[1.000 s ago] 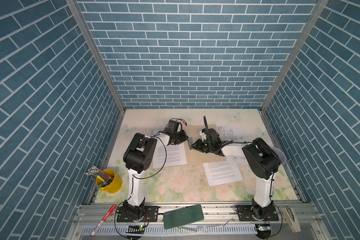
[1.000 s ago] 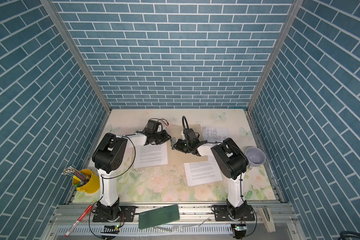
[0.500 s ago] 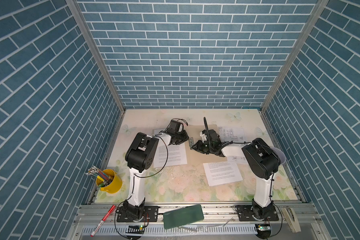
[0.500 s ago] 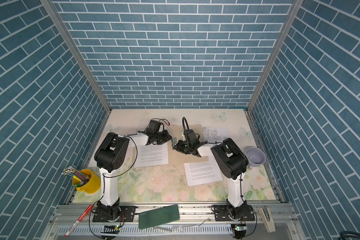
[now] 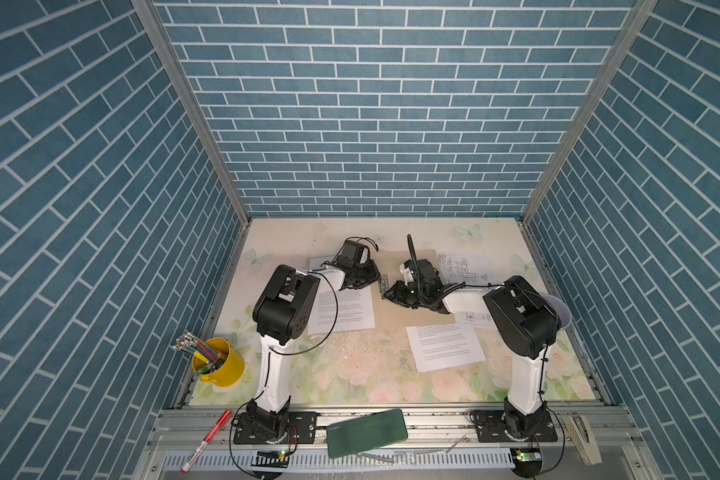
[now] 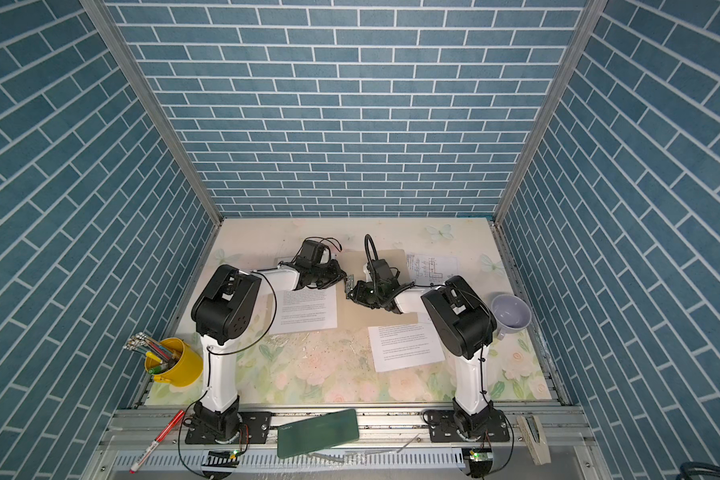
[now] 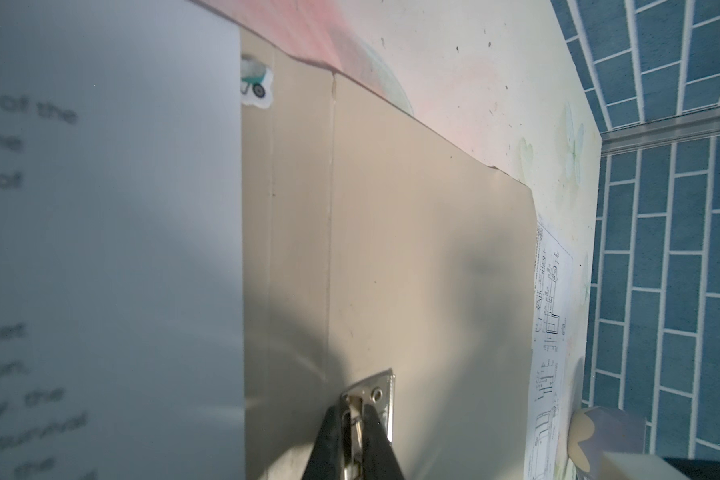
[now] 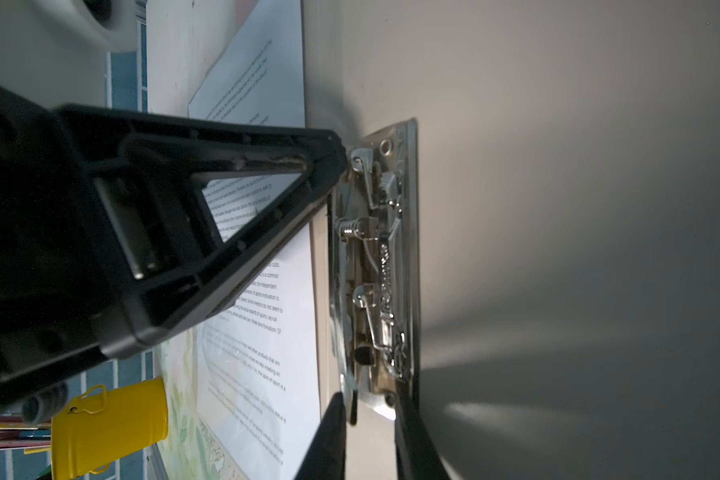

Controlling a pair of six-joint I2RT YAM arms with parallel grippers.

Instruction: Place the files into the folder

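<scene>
The tan folder (image 5: pixel 385 318) (image 6: pixel 350 322) lies open flat at mid-table, its metal clip (image 5: pixel 384 284) (image 7: pixel 375 390) (image 8: pixel 375 257) along the spine. One text file (image 5: pixel 344 311) (image 7: pixel 100 249) rests on the folder's left half. A second text file (image 5: pixel 443 347) lies on the table in front of it. The diagram file (image 5: pixel 464 268) (image 7: pixel 551 311) is at the folder's right edge, partly under the right arm. My left gripper (image 5: pixel 377 279) (image 7: pixel 352 411) is shut on the clip's lever at its far end. My right gripper (image 5: pixel 387 293) (image 8: pixel 368 405) is partly open across the clip's near end.
A yellow cup of pencils (image 5: pixel 217 361) (image 8: pixel 109 428) stands front left. A lilac bowl (image 6: pixel 511 316) sits at the right. A dark green case (image 5: pixel 366 432), a red marker (image 5: pixel 206 440) and a white tape holder (image 5: pixel 580 434) lie on the front rail. Brick walls enclose three sides.
The left gripper has closed its fingers onto the clip's lever, and that arm has shifted slightly. The right arm and the sheets have stayed where they were.
</scene>
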